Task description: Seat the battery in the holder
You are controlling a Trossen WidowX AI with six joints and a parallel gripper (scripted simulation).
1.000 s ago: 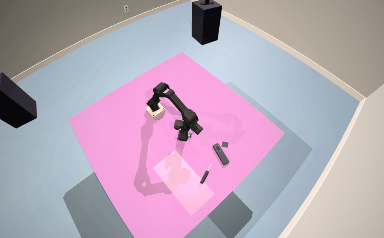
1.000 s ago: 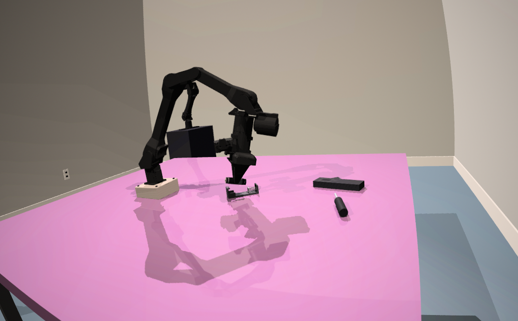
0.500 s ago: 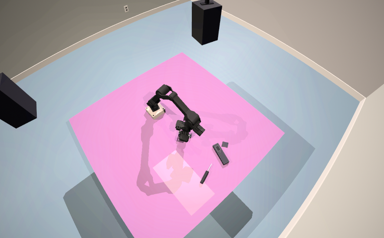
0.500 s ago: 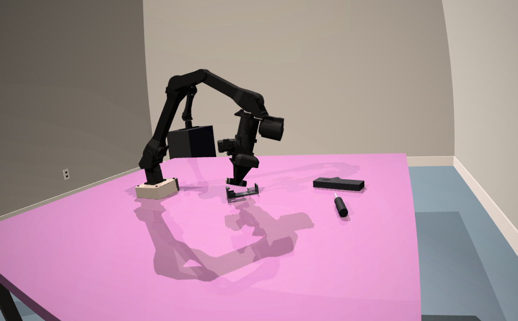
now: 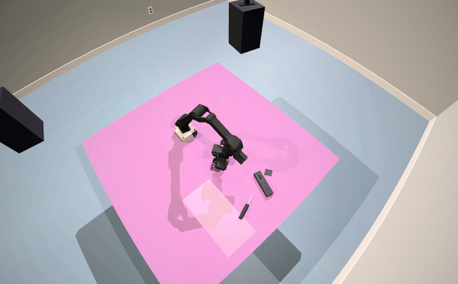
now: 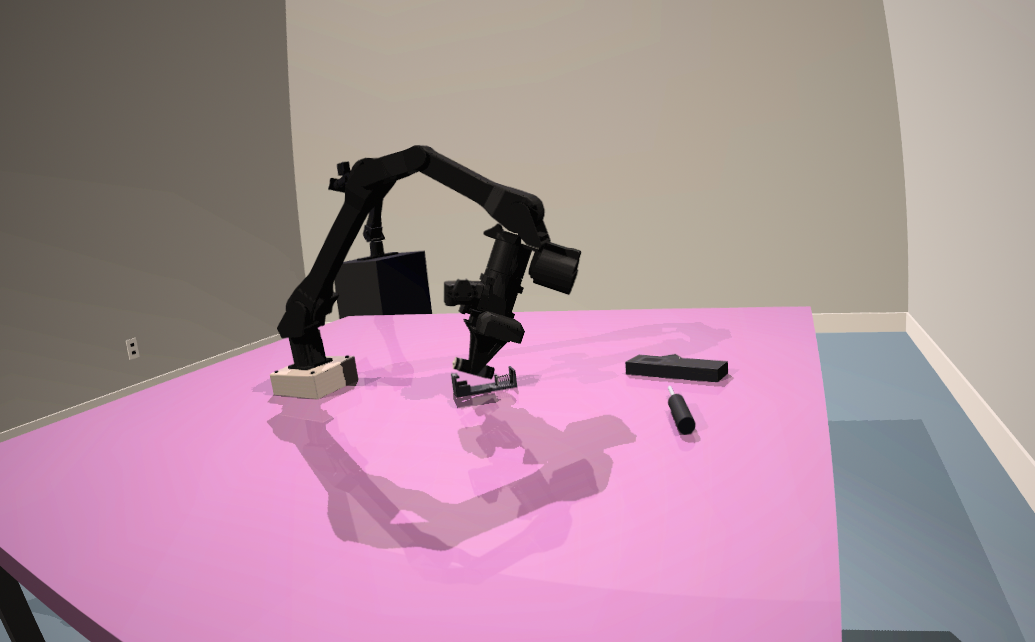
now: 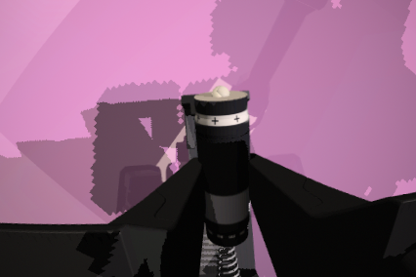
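Note:
My gripper [image 6: 479,366] [image 7: 224,165] is shut on the battery [image 6: 472,368] [image 7: 222,157], a dark cylinder with a pale band and a terminal nub, gripped across its middle. In the exterior view the battery is tilted, terminal end higher at the left and flat end lower toward the spring [image 6: 503,379] [image 7: 228,260]. The small dark holder [image 6: 485,389] [image 7: 190,133] stands on the table under the battery, its lip end at the left and its spring end at the right. Whether the battery touches the spring or lip cannot be told. In the top view the arm hides battery and holder.
On the pink table [image 5: 220,88] [image 6: 664,518] a long dark case [image 5: 263,184] [image 6: 676,368] lies to the right of the holder, with a small square cover [image 5: 267,172] beside it. A screwdriver [image 5: 244,210] [image 6: 680,413] lies nearer the front.

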